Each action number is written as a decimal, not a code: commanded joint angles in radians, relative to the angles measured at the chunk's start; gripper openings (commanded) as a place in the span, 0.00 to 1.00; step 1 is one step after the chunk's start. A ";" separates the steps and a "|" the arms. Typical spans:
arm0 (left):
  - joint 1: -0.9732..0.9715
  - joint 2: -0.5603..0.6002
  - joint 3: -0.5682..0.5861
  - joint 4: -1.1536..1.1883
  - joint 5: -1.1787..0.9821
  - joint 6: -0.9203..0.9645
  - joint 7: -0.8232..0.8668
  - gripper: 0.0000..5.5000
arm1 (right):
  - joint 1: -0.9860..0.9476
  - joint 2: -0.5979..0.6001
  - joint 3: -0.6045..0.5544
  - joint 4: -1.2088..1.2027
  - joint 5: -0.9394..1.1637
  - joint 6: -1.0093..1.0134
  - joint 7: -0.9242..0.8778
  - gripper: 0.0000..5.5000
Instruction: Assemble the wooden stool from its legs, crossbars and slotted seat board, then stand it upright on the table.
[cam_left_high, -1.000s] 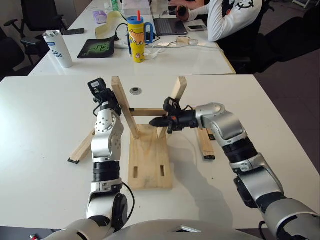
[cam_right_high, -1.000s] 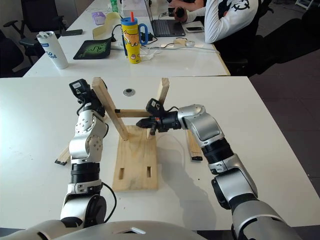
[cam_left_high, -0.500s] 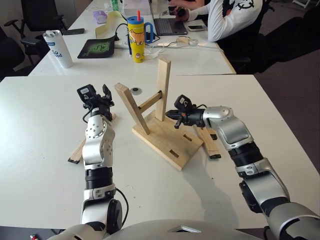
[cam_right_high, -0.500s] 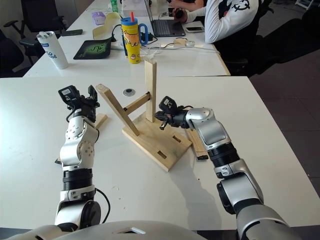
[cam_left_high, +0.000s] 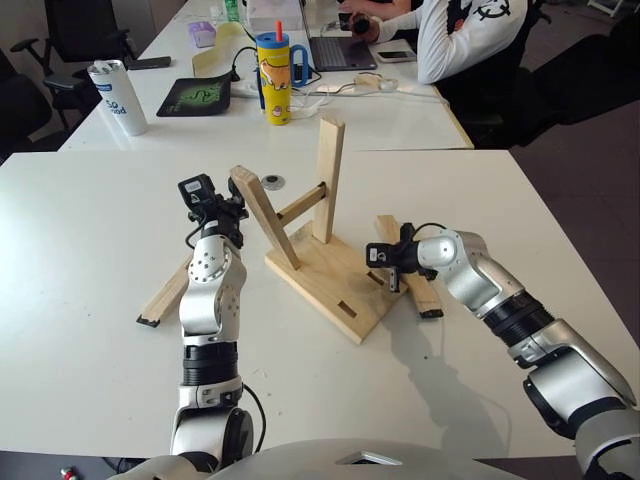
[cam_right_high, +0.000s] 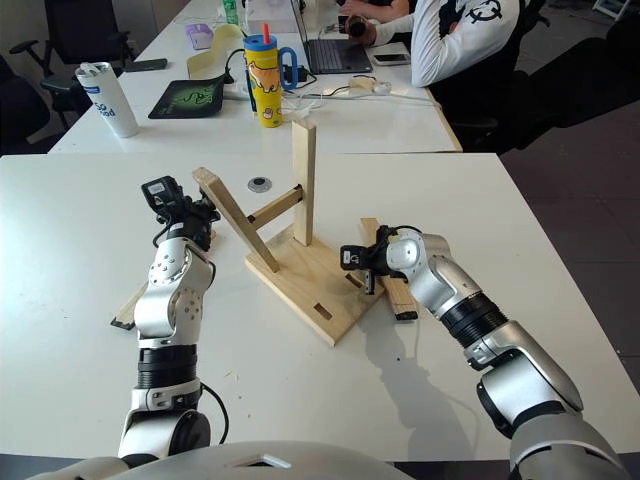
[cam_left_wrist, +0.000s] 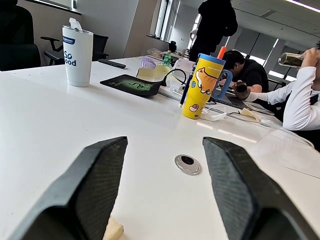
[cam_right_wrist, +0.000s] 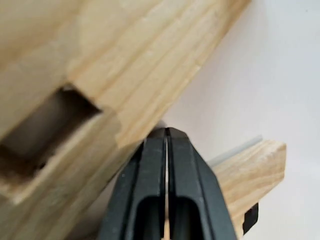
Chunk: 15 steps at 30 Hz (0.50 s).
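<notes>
The slotted seat board (cam_left_high: 338, 290) lies flat and skewed on the white table. Two legs stand in it, one leaning (cam_left_high: 264, 218) and one upright (cam_left_high: 327, 180), joined by a crossbar (cam_left_high: 300, 204). My left gripper (cam_left_high: 222, 206) is open just left of the leaning leg's top, holding nothing; its fingers (cam_left_wrist: 97, 175) stand well apart. My right gripper (cam_left_high: 394, 278) is shut and empty at the board's right edge, beside an open slot (cam_right_wrist: 47, 125). One loose leg (cam_left_high: 165, 292) lies at the left. Other loose pieces (cam_left_high: 412, 268) lie under my right gripper.
A cable grommet (cam_left_high: 270, 182) sits in the table behind the stool. On the far desk stand a yellow cup (cam_left_high: 273, 77) and a white tumbler (cam_left_high: 118, 96), and a person sits there at a laptop. Bare table spreads in front and to the left.
The board has swung from straight to skewed with both legs on it. My left gripper stayed open beside the leaning leg. My right gripper pulled back from the upright leg to the board's right edge.
</notes>
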 joint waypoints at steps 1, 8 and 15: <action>-0.033 -0.010 -0.001 0.036 -0.006 -0.016 -0.004 0.51 | 0.025 0.082 -0.046 -0.056 0.088 0.107 0.047 0.00; -0.065 0.006 0.020 0.102 -0.005 -0.057 -0.009 0.51 | 0.049 0.122 -0.088 -0.213 0.208 0.262 0.132 0.00; -0.072 0.032 0.047 0.167 -0.005 -0.099 -0.021 0.51 | 0.046 0.140 -0.087 -0.197 0.200 0.313 0.095 0.00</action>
